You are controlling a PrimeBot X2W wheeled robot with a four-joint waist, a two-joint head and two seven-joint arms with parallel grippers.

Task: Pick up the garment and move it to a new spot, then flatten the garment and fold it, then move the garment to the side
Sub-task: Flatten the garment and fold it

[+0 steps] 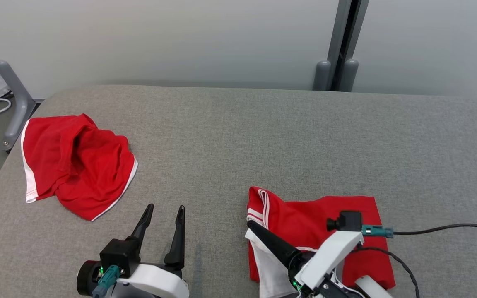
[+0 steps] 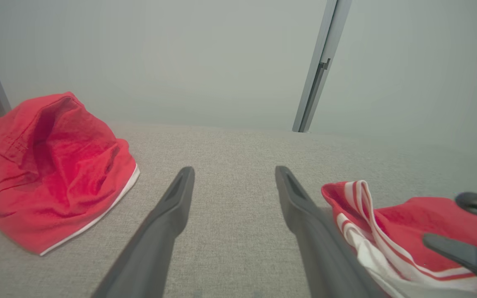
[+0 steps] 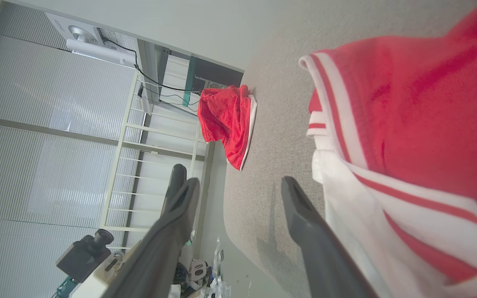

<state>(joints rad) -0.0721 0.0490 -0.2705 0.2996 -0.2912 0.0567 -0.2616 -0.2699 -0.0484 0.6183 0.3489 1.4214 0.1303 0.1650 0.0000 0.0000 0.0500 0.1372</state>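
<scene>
Right gripper point(image 3: 238, 184), jaws spread empty, hovers over the folded, white-striped red garment point(image 1: 304, 219).

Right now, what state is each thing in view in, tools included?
left tool, open, holding nothing.
right tool, open, holding nothing.
striped garment, folded, lying flat, not gripped, right tool beside its edge.
plain red garment, crumpled, untouched, near the left edge of the grey table.
</scene>
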